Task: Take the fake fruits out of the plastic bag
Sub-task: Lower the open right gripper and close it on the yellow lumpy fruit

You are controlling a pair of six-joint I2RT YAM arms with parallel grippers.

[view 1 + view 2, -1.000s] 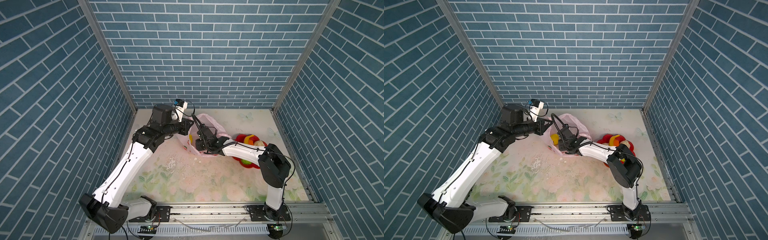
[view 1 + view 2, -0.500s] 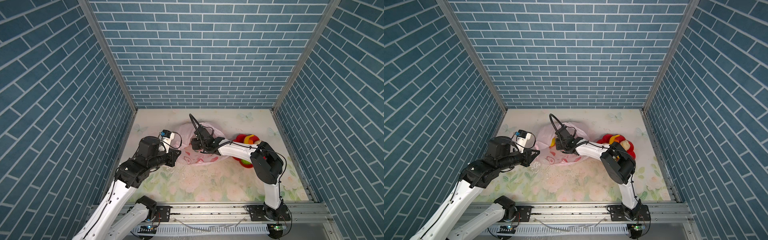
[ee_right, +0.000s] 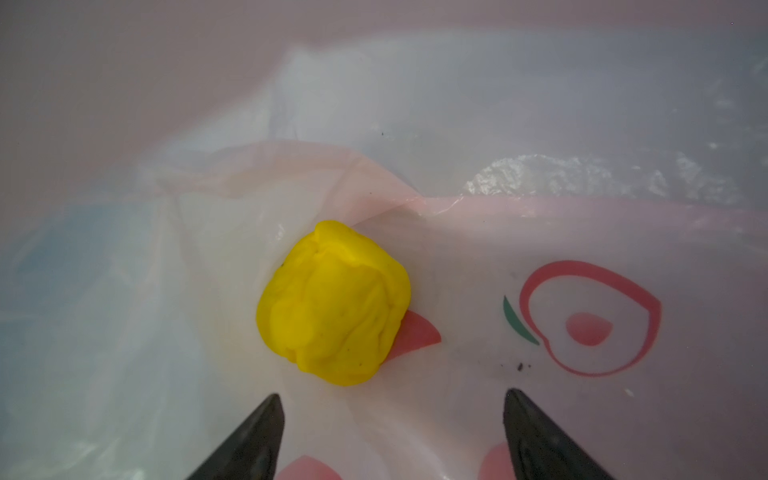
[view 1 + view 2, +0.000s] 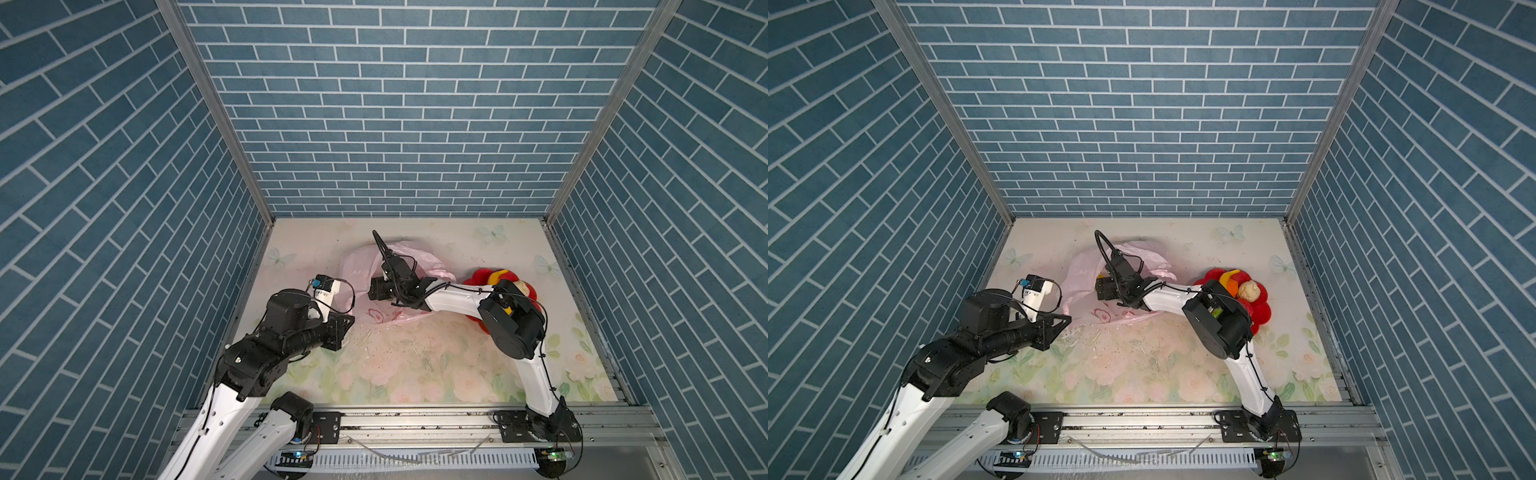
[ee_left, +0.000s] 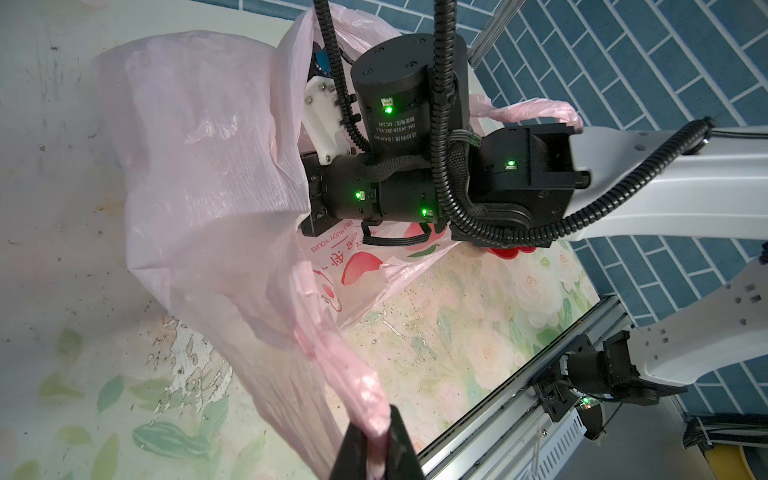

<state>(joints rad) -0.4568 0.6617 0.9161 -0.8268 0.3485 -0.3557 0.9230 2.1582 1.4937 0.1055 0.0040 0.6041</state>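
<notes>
Left gripper (image 5: 376,430): pinched shut on a handle (image 5: 345,374) of the plastic bag (image 5: 199,166); the mouth is held up.
Right gripper (image 3: 390,399): inside the bag, jaws spread, nothing gripped.
Yellow lump (image 3: 332,301): on the bag's floor, just ahead of the jaws, untouched.
Risk: film may be nipped along with the lump, owing to slack folds beside it; the lump may be nudged deeper.
Risk: the handle may slip if the bag is dragged.
Room: bag walls are close around the wrist; bare table (image 4: 415,365) is open outside the bag's mouth; the red plate (image 4: 1260,309) is just beside the bag.

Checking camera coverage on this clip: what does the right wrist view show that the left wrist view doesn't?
Right wrist only: a yellow lump lying inside the bag, just ahead of the open right gripper. Left wrist only: the left gripper shut on a bag handle, and the right arm in the bag's mouth. Both: the pink bag's red prints.
</notes>
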